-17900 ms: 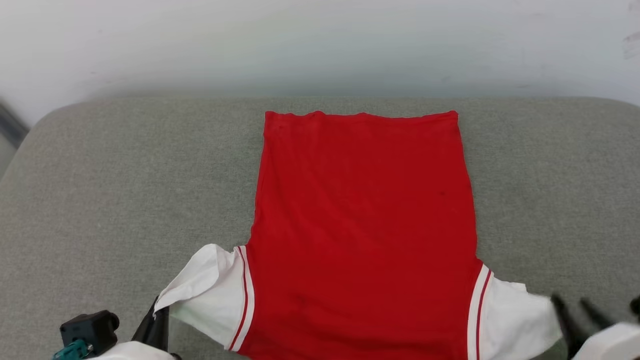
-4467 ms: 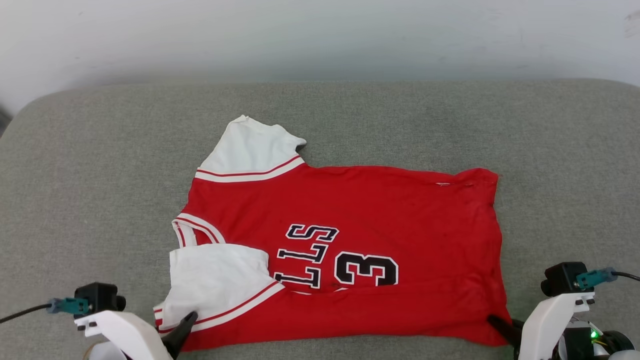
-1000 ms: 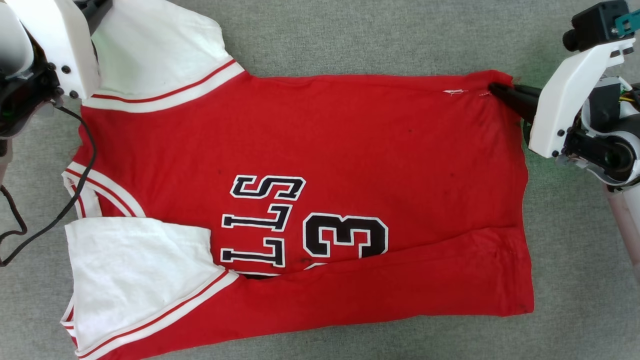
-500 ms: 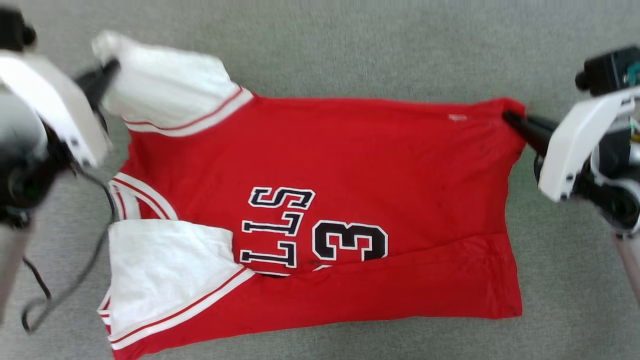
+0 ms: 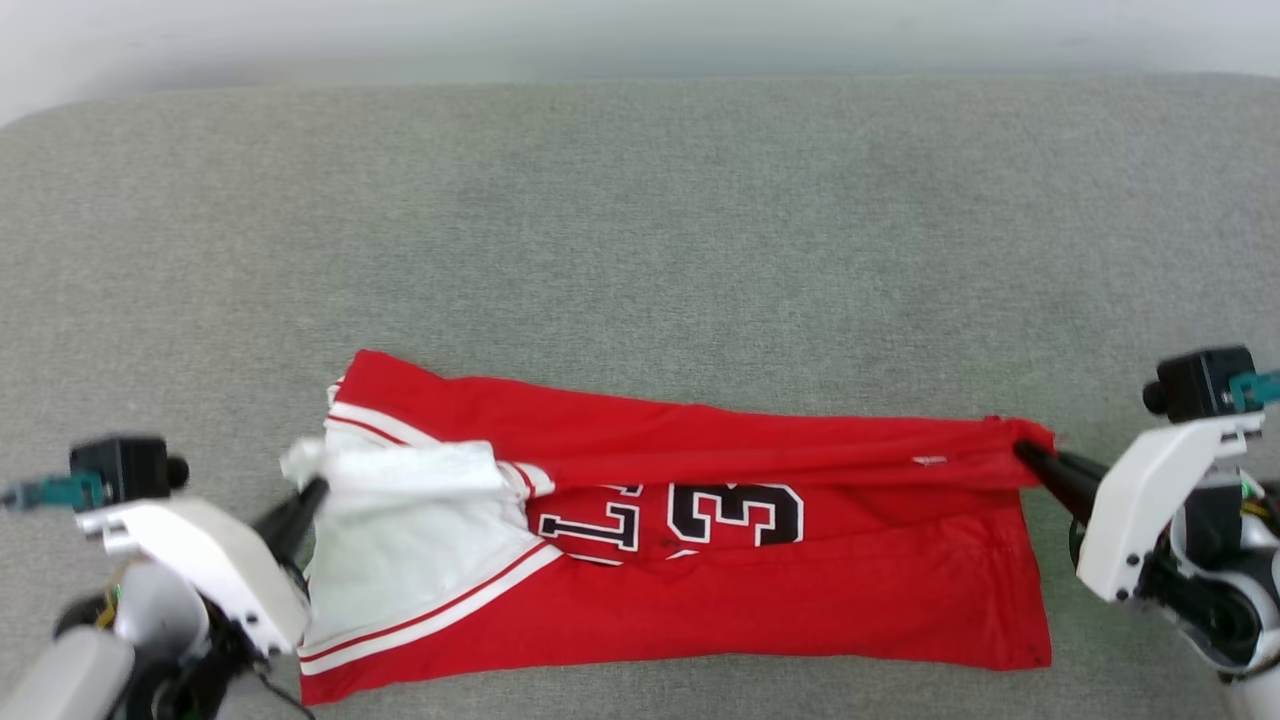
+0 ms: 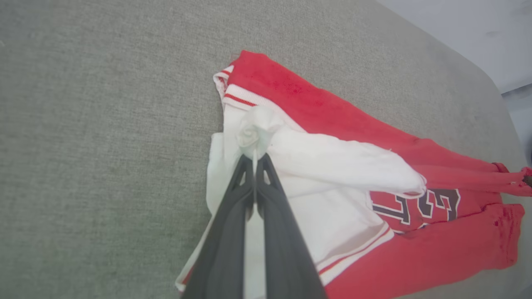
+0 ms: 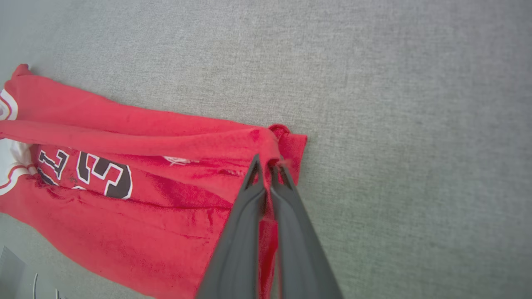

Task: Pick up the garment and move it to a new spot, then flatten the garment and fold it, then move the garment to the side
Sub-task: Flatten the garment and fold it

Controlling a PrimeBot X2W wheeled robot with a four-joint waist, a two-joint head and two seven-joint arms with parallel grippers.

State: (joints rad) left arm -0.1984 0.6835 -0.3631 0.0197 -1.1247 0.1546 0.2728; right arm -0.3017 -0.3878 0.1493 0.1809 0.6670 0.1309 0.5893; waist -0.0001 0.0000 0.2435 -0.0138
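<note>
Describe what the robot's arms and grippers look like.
The left gripper and right gripper each have two long, dark, tapering fingers on an angular white housing dotted with dark screws. A black camera block with a teal connector sits on each wrist. The forearms are pale grey and rounded.

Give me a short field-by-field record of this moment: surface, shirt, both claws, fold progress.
surface: grey padded surface
shirt: red shirt with white sleeves, lying sideways, collar end to the robot's left
left claw: shut on the bunched white sleeve
right claw: shut on the far hem corner
fold progress: far long edge raised between the claws and leaning over the front; near strip lies folded over the front; number 3 partly visible
</note>
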